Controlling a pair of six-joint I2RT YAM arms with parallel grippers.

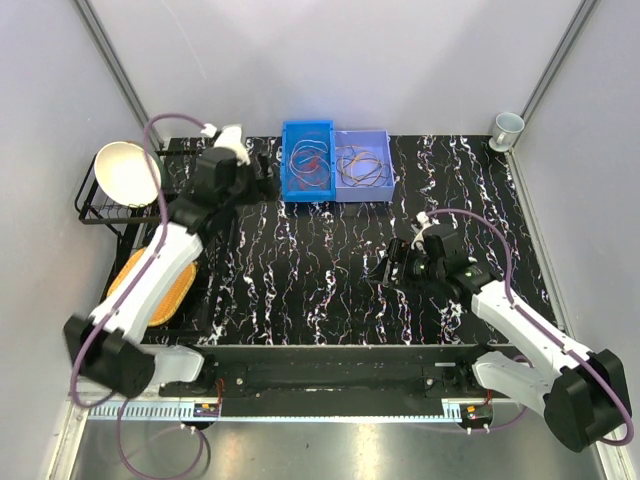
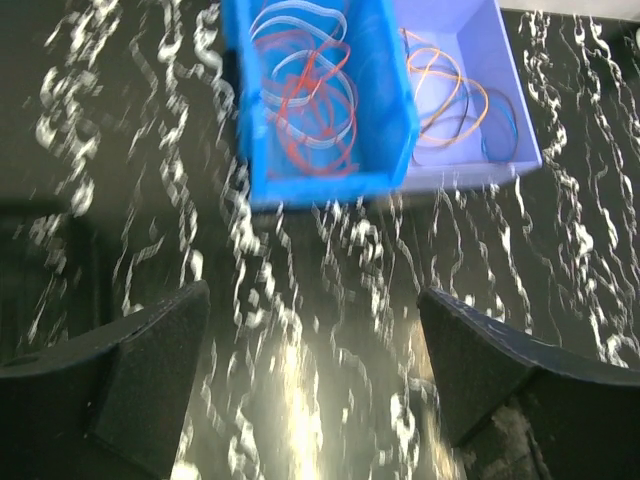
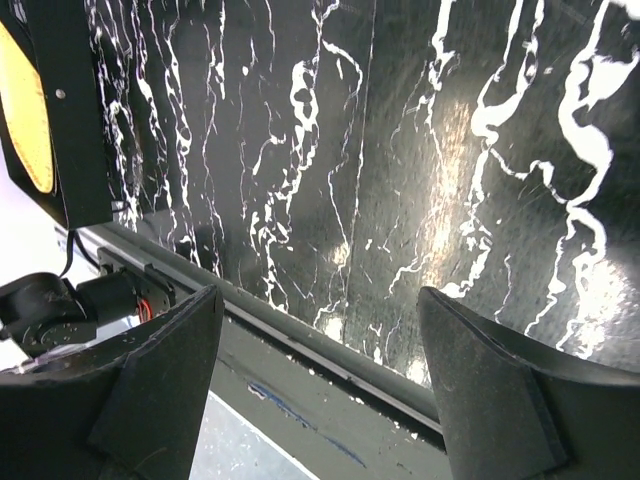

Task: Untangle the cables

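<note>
The cables lie in two bins at the back of the table. Red and white cables [image 2: 300,95] fill the blue bin [image 1: 307,186], while orange, blue and black cables [image 2: 455,100] sit in the lavender bin [image 1: 364,195]. My left gripper [image 2: 315,360] hovers open over the marble tabletop just in front of the blue bin, with nothing between its fingers; from above, the left gripper [image 1: 260,178] is beside that bin's left wall. My right gripper [image 3: 320,380] stands open and empty over the middle of the table, and in the top view the right gripper [image 1: 390,268] is right of centre.
A white bowl [image 1: 127,173] rests on a black wire rack [image 1: 88,210] at the far left. An orange woven mat [image 1: 170,290] lies below it, partly under the left arm. A cup [image 1: 508,128] stands at the back right corner. Grey walls enclose the table.
</note>
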